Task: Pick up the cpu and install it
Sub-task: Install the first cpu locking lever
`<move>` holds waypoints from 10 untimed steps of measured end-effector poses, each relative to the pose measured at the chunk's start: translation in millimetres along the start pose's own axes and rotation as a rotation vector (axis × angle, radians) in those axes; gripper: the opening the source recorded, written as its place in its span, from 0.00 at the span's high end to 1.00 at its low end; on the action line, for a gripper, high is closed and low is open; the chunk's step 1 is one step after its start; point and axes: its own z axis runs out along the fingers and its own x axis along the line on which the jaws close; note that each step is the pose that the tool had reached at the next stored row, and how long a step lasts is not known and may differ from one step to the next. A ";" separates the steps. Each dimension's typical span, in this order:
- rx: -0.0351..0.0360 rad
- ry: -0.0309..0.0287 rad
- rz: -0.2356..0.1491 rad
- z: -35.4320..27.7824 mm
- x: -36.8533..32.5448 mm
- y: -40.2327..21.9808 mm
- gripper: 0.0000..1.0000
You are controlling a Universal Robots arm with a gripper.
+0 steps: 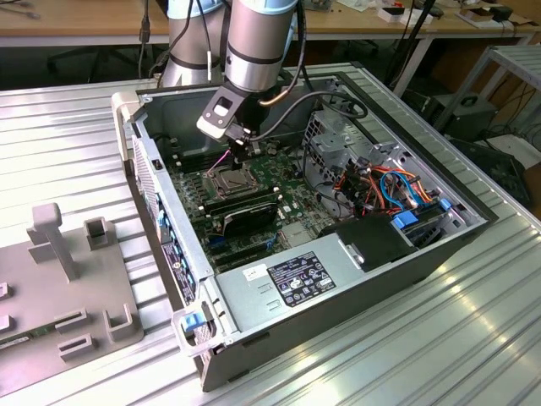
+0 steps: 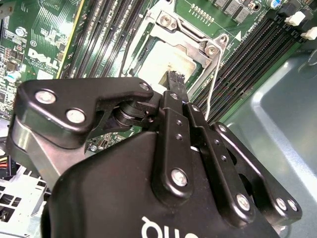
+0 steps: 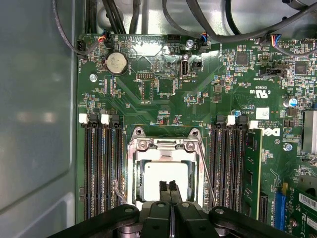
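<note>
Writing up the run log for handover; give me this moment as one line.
end effector: shut, tips right above cpu | cpu: lying flat in socket | contact: cannot tell

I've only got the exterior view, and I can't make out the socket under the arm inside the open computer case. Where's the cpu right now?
Observer: The cpu, a small flat square chip with a dull silver-grey metal top, lies flat in the dark square socket with its metal frame, in both wrist views.
Operator: And the gripper?
Observer: The black gripper is over the cpu, fingertips together with nothing between them. I can't tell whether they touch the chip.
Operator: Is the socket's lever latched?
Observer: The thin wire lever runs aslant along one side of the socket. Whether it's latched, I can't tell.
</note>
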 end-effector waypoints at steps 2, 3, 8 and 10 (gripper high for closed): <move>0.0000 0.0001 -0.012 0.0 0.0 0.0 0.89; 0.0001 0.0003 -0.024 0.0 0.0 0.0 0.89; 0.0010 0.0014 -0.159 0.0 0.0 0.0 0.89; 0.0013 0.0019 -0.210 0.0 0.0 0.0 0.89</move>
